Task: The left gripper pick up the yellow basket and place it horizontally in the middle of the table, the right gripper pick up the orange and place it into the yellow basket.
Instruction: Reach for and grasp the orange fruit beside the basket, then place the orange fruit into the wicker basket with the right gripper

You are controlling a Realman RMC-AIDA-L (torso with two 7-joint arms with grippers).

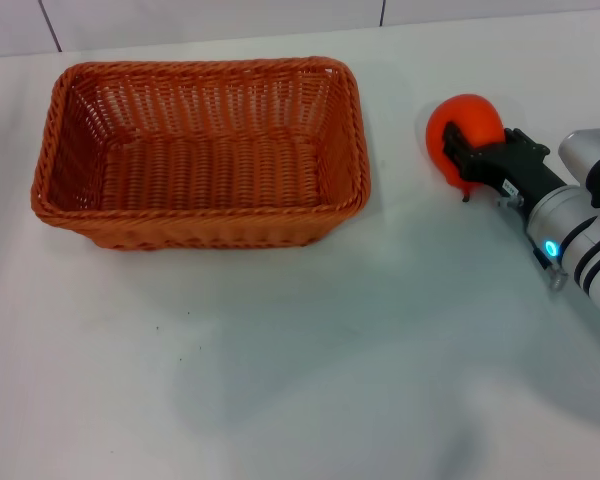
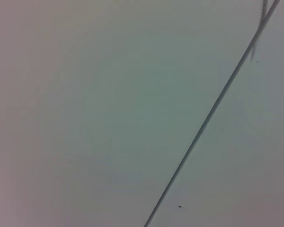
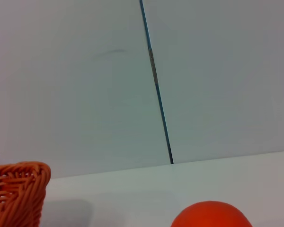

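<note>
Head view: yellow basket holds nothing; orange outside.

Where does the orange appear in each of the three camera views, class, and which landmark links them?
Head view: the orange sits at upper right on the table, between the right gripper's closing fingers.
Left wrist view: not in it.
Right wrist view: the orange shows at the bottom edge, right of centre.
Shared landmark: the yellow basket, whose corner also shows in the right wrist view.
</note>
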